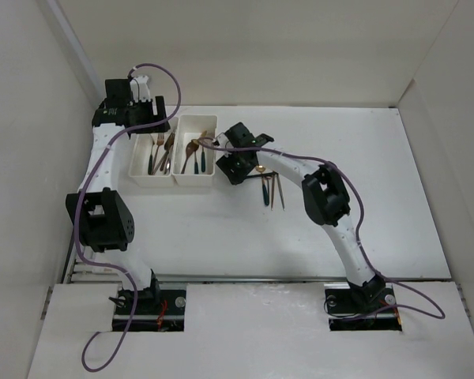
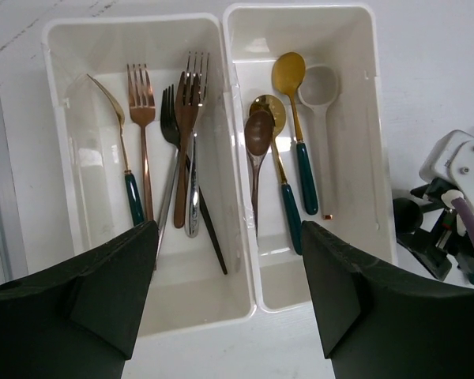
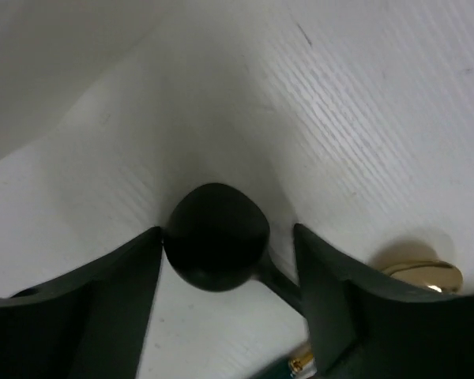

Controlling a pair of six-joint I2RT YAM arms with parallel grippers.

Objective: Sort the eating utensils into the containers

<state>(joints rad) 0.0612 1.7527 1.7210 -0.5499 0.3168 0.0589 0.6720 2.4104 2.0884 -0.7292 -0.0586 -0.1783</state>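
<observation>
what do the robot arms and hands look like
Both the left arm and right arm are white tubular links joined by bulky black joint housings, each with a loose purple cable running along it. The left hand and right hand each have two broad, matte dark fingers with angled inner faces. No markings are readable.

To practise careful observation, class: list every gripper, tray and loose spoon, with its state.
left gripper: open, empty
right gripper: open around black spoon
left tray: holds forks
right tray: holds spoons
gold spoon: loose, outside both trays
</observation>
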